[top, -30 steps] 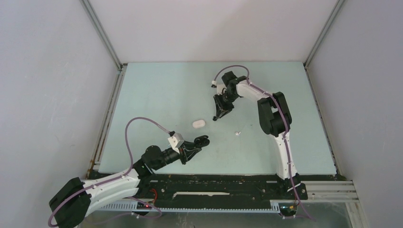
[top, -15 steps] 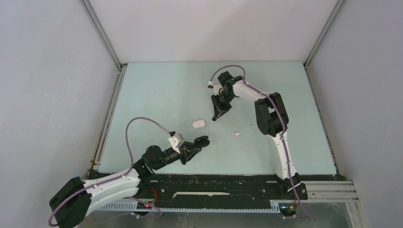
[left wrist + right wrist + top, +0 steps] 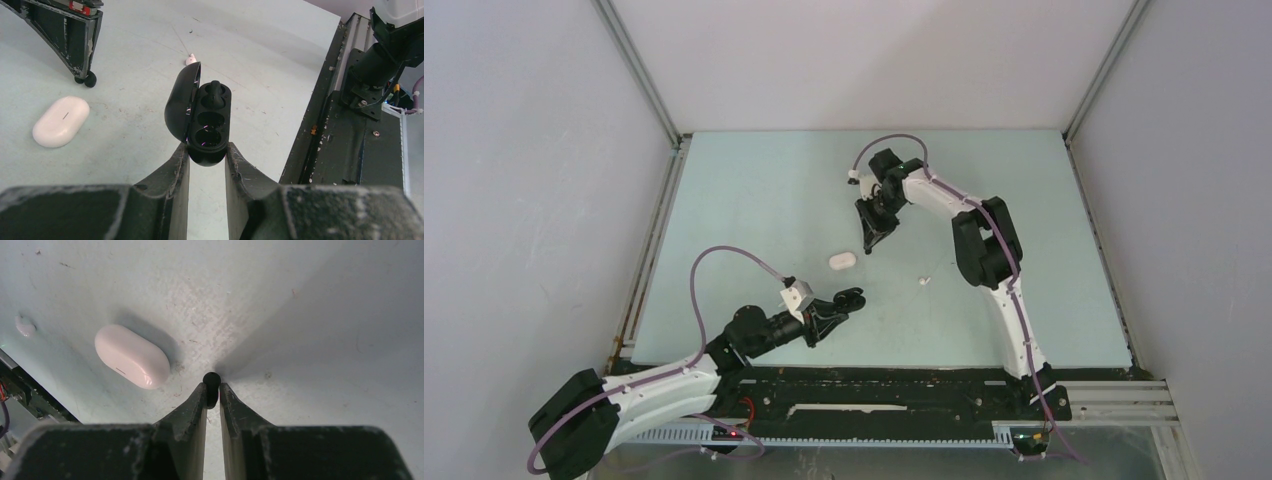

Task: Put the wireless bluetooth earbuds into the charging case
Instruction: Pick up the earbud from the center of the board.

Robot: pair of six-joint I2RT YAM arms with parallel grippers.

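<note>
The right gripper (image 3: 212, 388), nearly closed, pinches a tiny black earbud (image 3: 211, 379): light, likely slippery, best held mid-body. The left gripper (image 3: 207, 151) clamps the open charging case (image 3: 211, 117).

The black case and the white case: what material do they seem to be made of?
Black case: probably hard moulded plastic, smooth with a slight sheen; a faint light line follows the edge of its open lid.
White case: probably glossy plastic; soft highlights sit on its rounded shell, with no visible texture.
</note>
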